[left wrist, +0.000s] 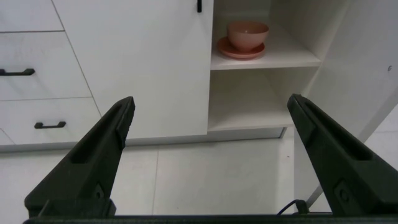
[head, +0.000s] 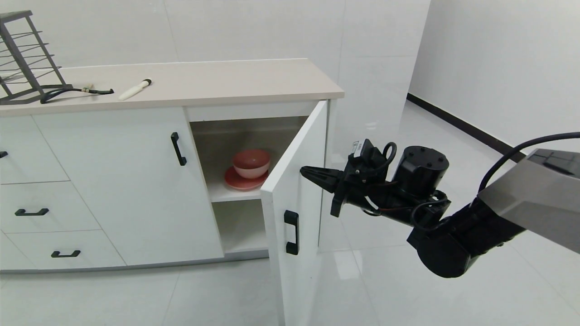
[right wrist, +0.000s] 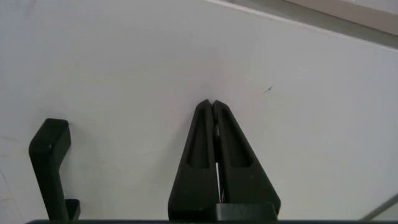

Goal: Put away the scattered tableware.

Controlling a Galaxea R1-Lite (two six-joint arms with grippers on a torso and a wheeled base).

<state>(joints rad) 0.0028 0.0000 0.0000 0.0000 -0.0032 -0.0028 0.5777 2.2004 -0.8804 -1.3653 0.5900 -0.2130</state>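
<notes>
A pink bowl (head: 251, 163) sits on a pink plate (head: 240, 181) on the upper shelf of the open cabinet; the bowl (left wrist: 248, 35) and plate (left wrist: 239, 51) also appear in the left wrist view. The cabinet door (head: 294, 199) stands half open, with its black handle (head: 292, 232) high on the outer face. My right gripper (head: 304, 171) is shut, its tip against the outer face of the door (right wrist: 211, 68), above the handle (right wrist: 51, 162). My left gripper (left wrist: 208, 124) is open, held low above the floor and facing the cabinet.
On the countertop (head: 217, 81) lie a white-handled utensil (head: 134, 89) and a black utensil (head: 77, 92) beside a wire dish rack (head: 25, 59). Closed drawers (head: 31, 213) and a closed door (head: 122, 181) stand to the left. Tiled floor lies open to the right.
</notes>
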